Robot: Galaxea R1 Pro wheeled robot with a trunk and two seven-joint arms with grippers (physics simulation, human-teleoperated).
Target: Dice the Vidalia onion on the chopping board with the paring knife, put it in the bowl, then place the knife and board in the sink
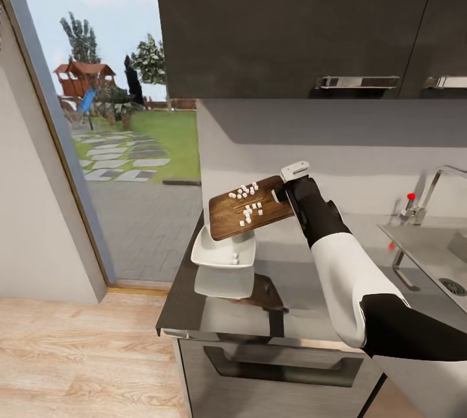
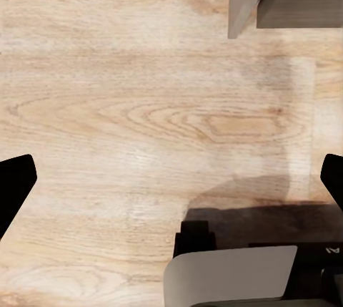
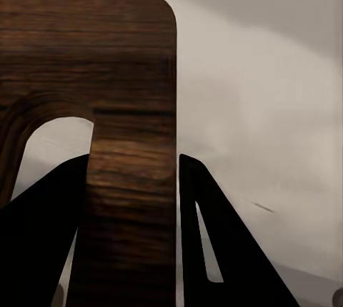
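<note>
Shallow white squarish bowl [image 1: 224, 250] sits on grey glossy countertop [image 1: 305, 301] w/ a few white diced onion bits [image 1: 234, 258] inside. Above it, tilted brown wooden chopping board [image 1: 250, 208] carries more dice. Right gripper [image 1: 287, 189] clamps board's edge. Grey steel sink [image 1: 431, 250] far right. Left gripper [image 2: 171, 182] spread wide over wood floor [image 2: 128, 106].

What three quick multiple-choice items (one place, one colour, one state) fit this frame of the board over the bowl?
1. Where is the chopping board?
A. flat on the countertop
B. held tilted above the bowl
C. in the sink

2. What colour are the diced pieces?
A. white
B. green
C. black

3. How is the right gripper?
A. open, empty
B. shut on the chopping board
C. holding a knife

Answers: 1 B, the board slopes down over the bowl; 2 A, white cubes lie on the board; 3 B, its fingers clamp the board's handle.
</note>
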